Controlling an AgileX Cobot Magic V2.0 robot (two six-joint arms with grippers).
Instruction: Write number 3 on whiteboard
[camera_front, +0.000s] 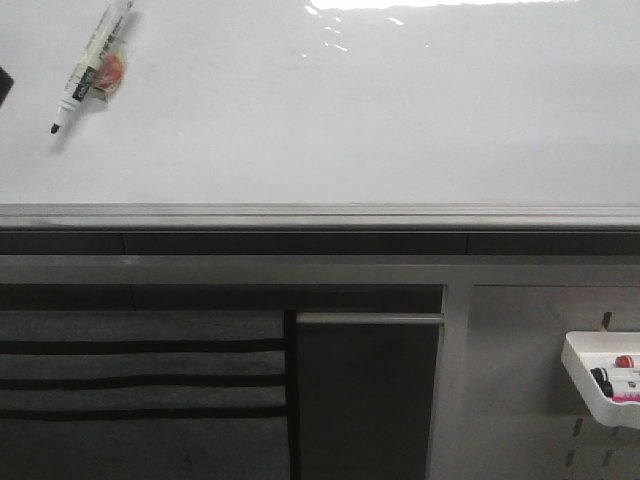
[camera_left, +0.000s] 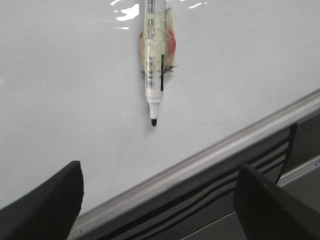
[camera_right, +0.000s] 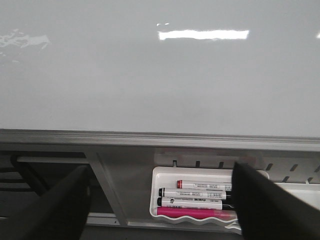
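With both grippers, left and right, spread empty, the uncapped marker lies propped on a reddish lump at the whiteboard's upper left and could roll or smear ink if nudged during pickup.

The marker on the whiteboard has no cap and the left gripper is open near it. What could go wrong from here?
1. The marker lies propped on a reddish lump on the glossy whiteboard, so the open left gripper might push it and make it slide instead of gripping it.
2. Its bare tip touches or nearly touches the board, so a nudge could leave a stray black mark where the digit belongs.
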